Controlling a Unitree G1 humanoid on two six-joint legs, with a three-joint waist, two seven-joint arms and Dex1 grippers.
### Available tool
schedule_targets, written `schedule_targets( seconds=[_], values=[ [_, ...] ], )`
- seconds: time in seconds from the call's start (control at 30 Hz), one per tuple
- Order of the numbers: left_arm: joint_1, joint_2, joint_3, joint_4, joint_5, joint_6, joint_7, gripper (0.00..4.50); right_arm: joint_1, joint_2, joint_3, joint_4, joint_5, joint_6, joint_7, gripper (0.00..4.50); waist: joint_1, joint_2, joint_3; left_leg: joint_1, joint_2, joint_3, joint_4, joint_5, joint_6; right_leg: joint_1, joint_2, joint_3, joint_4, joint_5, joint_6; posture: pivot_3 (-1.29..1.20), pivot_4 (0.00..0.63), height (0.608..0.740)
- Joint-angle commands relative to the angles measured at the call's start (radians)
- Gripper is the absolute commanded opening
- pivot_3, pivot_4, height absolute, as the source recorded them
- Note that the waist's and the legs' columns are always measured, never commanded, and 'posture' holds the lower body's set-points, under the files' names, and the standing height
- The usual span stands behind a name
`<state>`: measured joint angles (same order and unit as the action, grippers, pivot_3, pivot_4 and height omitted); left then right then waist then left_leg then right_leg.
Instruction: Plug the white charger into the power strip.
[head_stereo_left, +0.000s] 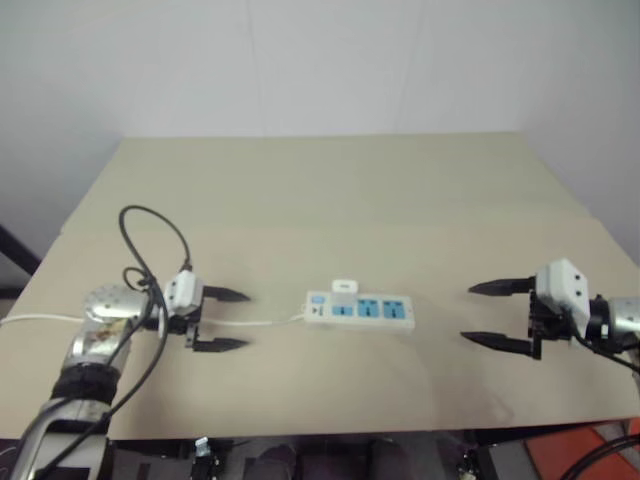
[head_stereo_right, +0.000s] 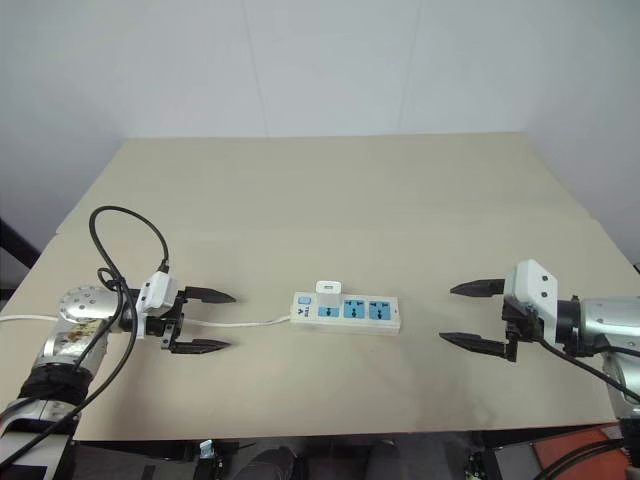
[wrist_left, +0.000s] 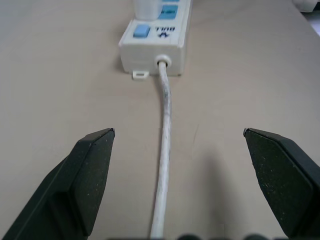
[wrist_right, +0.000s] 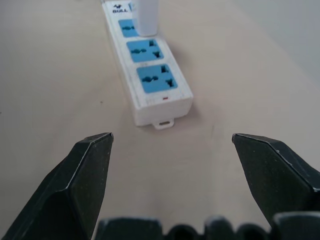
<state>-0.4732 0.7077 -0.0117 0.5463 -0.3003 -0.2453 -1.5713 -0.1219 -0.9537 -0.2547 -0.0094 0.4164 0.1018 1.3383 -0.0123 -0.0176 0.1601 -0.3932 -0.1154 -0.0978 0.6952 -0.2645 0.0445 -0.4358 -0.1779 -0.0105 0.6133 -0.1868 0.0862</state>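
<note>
Tabletop (head_stereo_right: 330, 190): power strip (head_stereo_right: 346, 312) central, edges distant.

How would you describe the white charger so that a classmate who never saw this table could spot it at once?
Find the tan table, then the power strip lying between the two grippers. The white charger stands upright in the socket nearest the switch and cord end; the other two blue sockets are empty.

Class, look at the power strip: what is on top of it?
The white charger stands upright on the power strip, in the socket nearest the switch end. That socket is covered; two blue sockets stay bare.
</note>
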Motion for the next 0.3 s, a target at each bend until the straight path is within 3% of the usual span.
schedule_targets(
  seconds=[0.03, 0.3],
  values=[
    [-0.038, 0.006, 0.011, 0.046, 0.009, -0.039, -0.008, 4.49, 0.024, -0.031, -0.072, -0.060, 0.030, 0.015, -0.016, 4.50, 0.001, 0.000, 0.000, 0.000, 0.000, 0.000, 0.000, 0.000, 0.000, 0.000, 0.000, 0.000, 0.000, 0.000, 0.000, 0.00, 0.150, 0.740],
    [-0.073, -0.005, 0.013, 0.121, 0.017, -0.080, -0.023, 4.49, 0.083, -0.061, -0.100, -0.055, -0.009, 0.023, -0.063, 4.50, 0.003, 0.000, 0.000, 0.000, 0.000, 0.000, 0.000, 0.000, 0.000, 0.001, 0.000, -0.001, -0.001, 0.000, 0.000, 0.00, 0.150, 0.740]
  ],
)
